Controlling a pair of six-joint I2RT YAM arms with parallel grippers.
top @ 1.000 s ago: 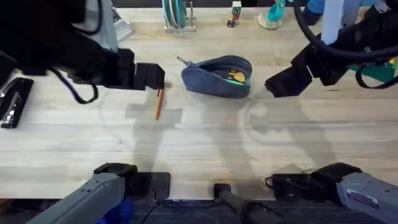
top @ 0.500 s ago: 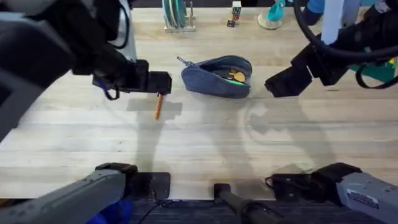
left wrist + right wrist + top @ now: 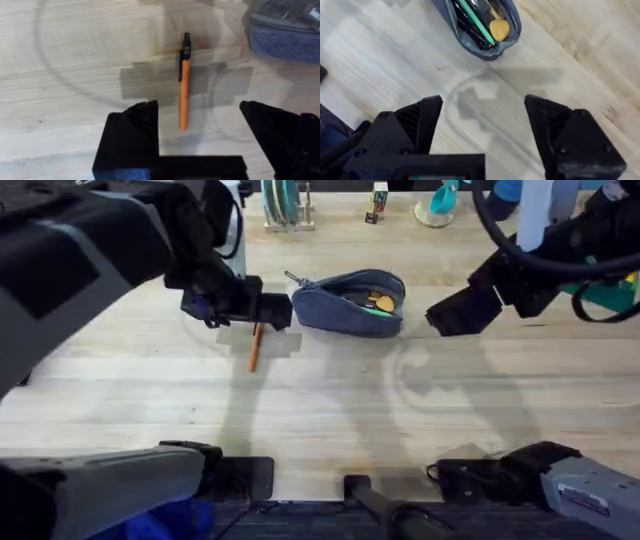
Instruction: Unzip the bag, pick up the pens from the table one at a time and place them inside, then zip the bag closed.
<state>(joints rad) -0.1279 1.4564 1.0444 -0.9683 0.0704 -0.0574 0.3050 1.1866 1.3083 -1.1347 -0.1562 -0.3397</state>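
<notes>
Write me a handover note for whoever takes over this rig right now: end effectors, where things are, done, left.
Left end effector: open, empty, poised over the orange pen.
Right end effector: open, empty, off to the side of the bag.
Orange pen lies on the table, beside the bag.
Done: bag unzipped, green pen inside.
Left: grasp orange pen, put it in the bag, zip closed.

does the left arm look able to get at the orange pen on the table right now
Probably yes: the left gripper is open above the orange pen, which lies alone on bare table, with the bag off to one side.
</notes>
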